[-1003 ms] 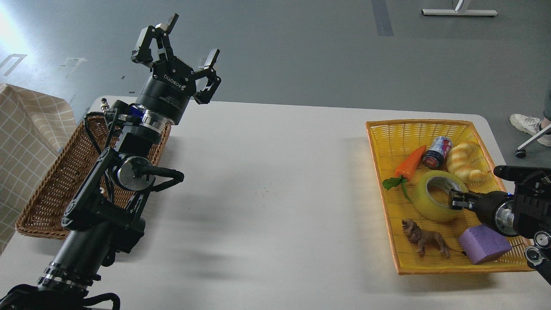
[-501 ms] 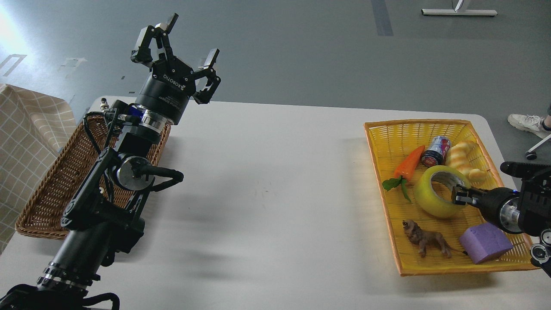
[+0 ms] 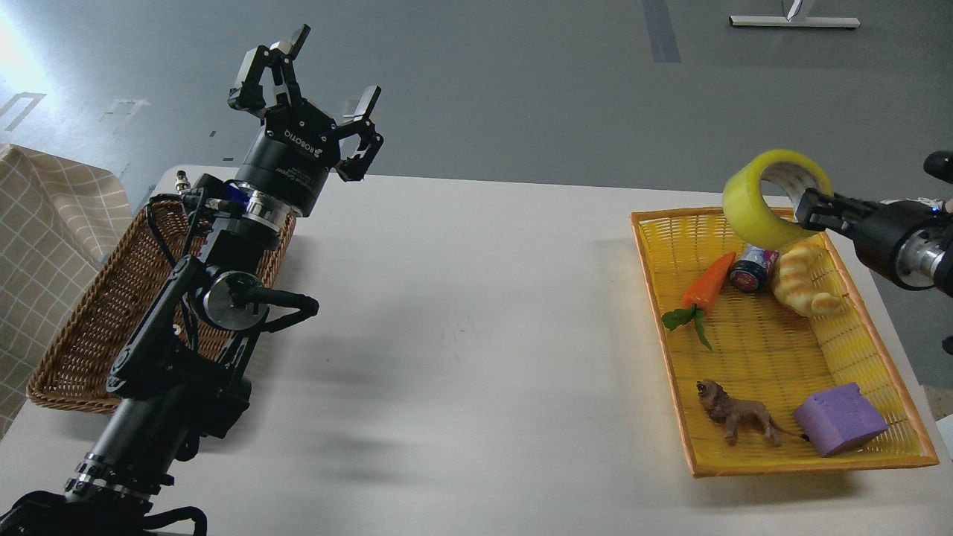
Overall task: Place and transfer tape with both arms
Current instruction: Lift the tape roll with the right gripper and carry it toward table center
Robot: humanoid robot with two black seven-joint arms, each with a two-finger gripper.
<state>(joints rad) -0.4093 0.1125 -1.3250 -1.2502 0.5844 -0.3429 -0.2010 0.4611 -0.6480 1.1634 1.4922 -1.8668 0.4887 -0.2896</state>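
Observation:
The tape (image 3: 753, 201), a translucent yellow roll with a grey-white core, hangs in the air above the far end of the yellow basket (image 3: 670, 313). My right gripper (image 3: 808, 210) comes in from the right edge and is shut on the roll's right wall, one finger inside the core. My left gripper (image 3: 322, 74) is raised high at the upper left, above the far end of the brown wicker basket (image 3: 89, 313). Its fingers are spread open and hold nothing.
The yellow basket holds a toy carrot (image 3: 707, 286), a small can (image 3: 753, 266), a bread roll (image 3: 802, 279), a toy lion (image 3: 733, 417) and a purple block (image 3: 840, 418). A checked cloth (image 3: 41, 246) lies at the left edge. The white table (image 3: 476, 335) spans between the baskets.
My right gripper has lifted the tape out of the yellow basket, up and slightly back, from the basket floor to well above its far rim. The left arm has not moved.

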